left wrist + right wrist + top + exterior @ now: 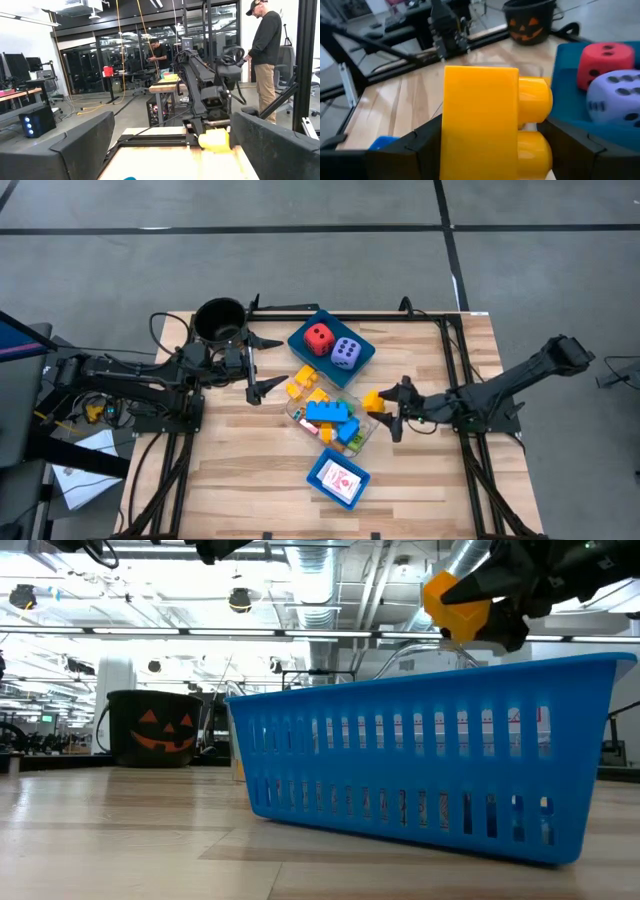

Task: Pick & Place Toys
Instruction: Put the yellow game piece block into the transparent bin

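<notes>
From overhead, my right gripper [391, 412] reaches in low across the counter [250, 480], pinching a yellow brick [373, 401] beside the clear tray of bricks [330, 420]; my left gripper [262, 364] waits spread wide near the dark pot [220, 320]. At counter level, the yellow brick [455, 602] hangs held above the blue basket's [430, 760] rim. Past my left fingers [75, 145], my right arm [205, 85] carries the brick [215, 140]. Through my right wrist, the brick [485, 120] sits clamped between my fingers [415, 150], the red die [605, 65] and lavender die [617, 100] beyond.
</notes>
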Robot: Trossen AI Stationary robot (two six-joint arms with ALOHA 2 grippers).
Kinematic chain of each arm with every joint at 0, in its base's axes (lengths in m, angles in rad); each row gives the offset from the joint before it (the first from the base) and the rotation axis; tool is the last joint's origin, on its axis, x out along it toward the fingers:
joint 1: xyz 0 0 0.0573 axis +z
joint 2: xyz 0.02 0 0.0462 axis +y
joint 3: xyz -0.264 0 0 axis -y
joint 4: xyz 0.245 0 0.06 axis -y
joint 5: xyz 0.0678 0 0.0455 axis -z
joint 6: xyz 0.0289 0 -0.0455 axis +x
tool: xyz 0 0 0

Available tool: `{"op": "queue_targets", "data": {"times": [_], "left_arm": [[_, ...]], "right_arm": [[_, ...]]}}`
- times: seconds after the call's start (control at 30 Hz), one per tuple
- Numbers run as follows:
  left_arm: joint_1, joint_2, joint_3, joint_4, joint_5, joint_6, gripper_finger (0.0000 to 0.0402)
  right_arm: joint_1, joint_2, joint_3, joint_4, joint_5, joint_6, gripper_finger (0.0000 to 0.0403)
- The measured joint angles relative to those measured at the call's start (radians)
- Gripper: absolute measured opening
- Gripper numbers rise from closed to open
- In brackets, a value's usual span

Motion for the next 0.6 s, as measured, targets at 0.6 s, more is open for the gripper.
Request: {"op": "queue_targets", "data": {"times": [0.6], "left_arm": [[0.000, 0.000, 0.000, -0.001, 0.000, 0.000, 0.0400]], "right_arm": [[-0.047, 0.216, 0.001, 0.103, -0.113, 0.000, 0.0274]]}}
